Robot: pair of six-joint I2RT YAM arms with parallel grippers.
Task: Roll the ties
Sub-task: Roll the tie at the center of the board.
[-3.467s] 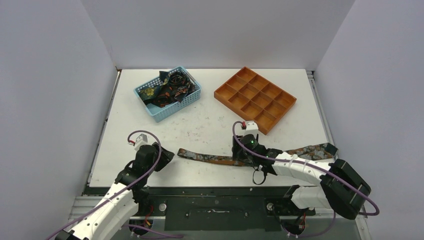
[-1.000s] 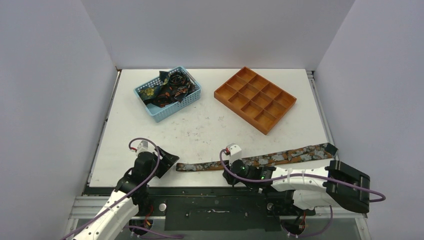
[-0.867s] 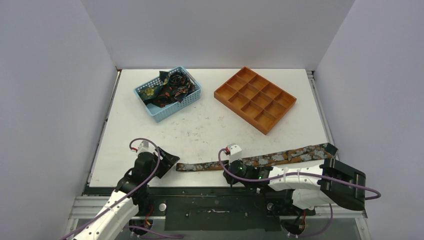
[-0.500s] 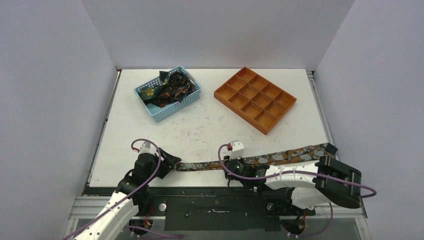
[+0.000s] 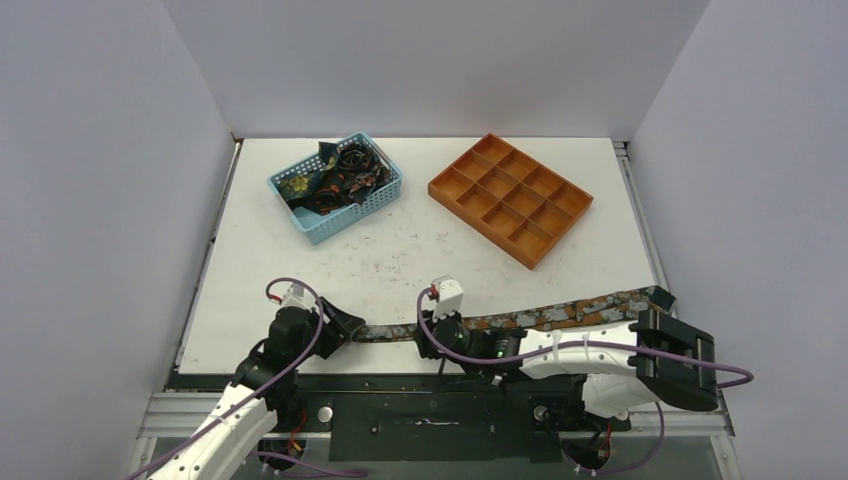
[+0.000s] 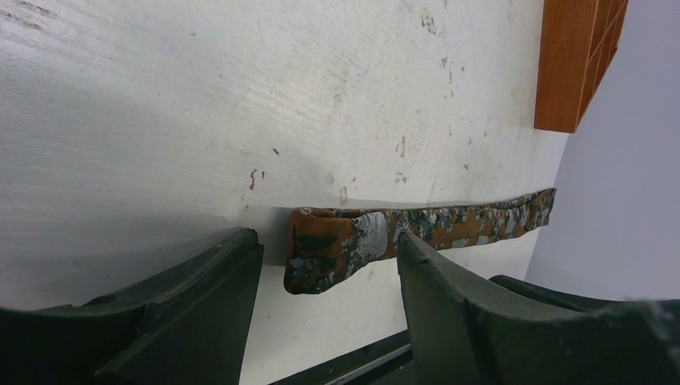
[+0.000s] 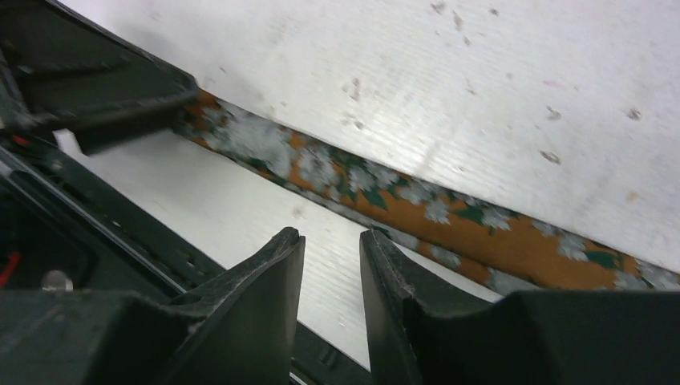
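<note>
While the tie [image 5: 560, 314] lies flat along the near edge of the desk [image 5: 420, 265], neither tool has hold of it. It runs from its narrower end at left, by the left arm, to its wide end at the desk's right edge. The orange-brown side with pale floral blotches faces up.

Left tool [image 6: 329, 241]: jaws wide apart, low over the desk, straddling the narrower end. That end sits in the gap, and the rest of the tie passes behind one finger in the wrist view. Contact with either finger: cannot tell. Nothing clamped.

Right tool [image 7: 330, 241]: fingers [image 7: 265, 281] parted only a sliver, bare desk visible through the gap, nothing between them. The tips sit just on the near side of the tie, which crosses diagonally beyond them. Tips touching the desk: cannot tell.

Top view: both tools are near each other on the left part of the tie, with the right arm stretched low along the near edge.

Other ties [image 5: 335, 180] are bundled in a light-blue mesh basket [image 5: 360, 215] at far left. An orange compartment tray [image 5: 510, 197] sits at far right of centre, apart from the basket.
</note>
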